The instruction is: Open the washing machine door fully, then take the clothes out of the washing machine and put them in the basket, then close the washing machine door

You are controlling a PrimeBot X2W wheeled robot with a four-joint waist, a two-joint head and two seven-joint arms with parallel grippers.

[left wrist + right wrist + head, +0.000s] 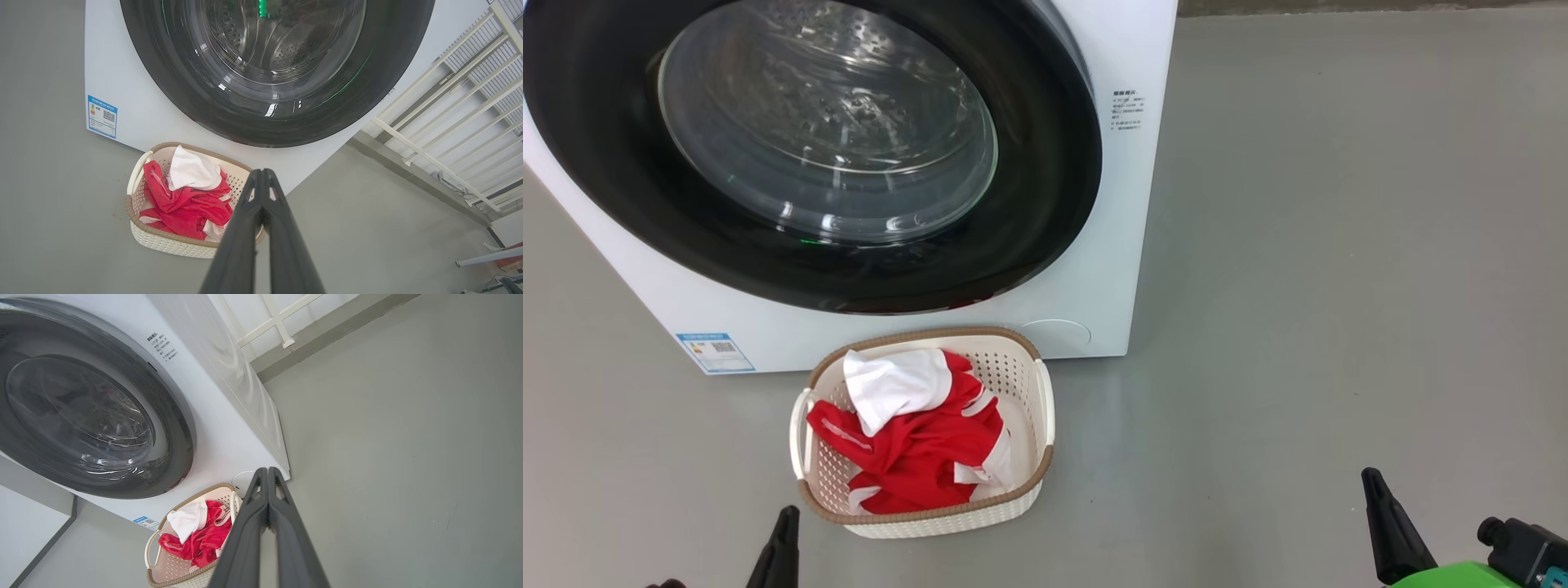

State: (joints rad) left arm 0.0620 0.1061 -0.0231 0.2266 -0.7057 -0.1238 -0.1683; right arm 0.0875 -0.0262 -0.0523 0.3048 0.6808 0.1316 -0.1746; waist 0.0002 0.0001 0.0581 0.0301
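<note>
Clothes (915, 445) lie in the basket (931, 524), parked on the floor just below the washing machine door (1045, 163) for a short carry (the door looks flush shut); left tool (261, 174) and right tool (267, 471) hang closed and empty, work apparently done.

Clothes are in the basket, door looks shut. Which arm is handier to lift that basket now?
Probably the left. Its left tool sits just beside the basket, at its near left corner, while the right tool hangs well off to the right over grey floor. Both are shut and would need opening.
</note>
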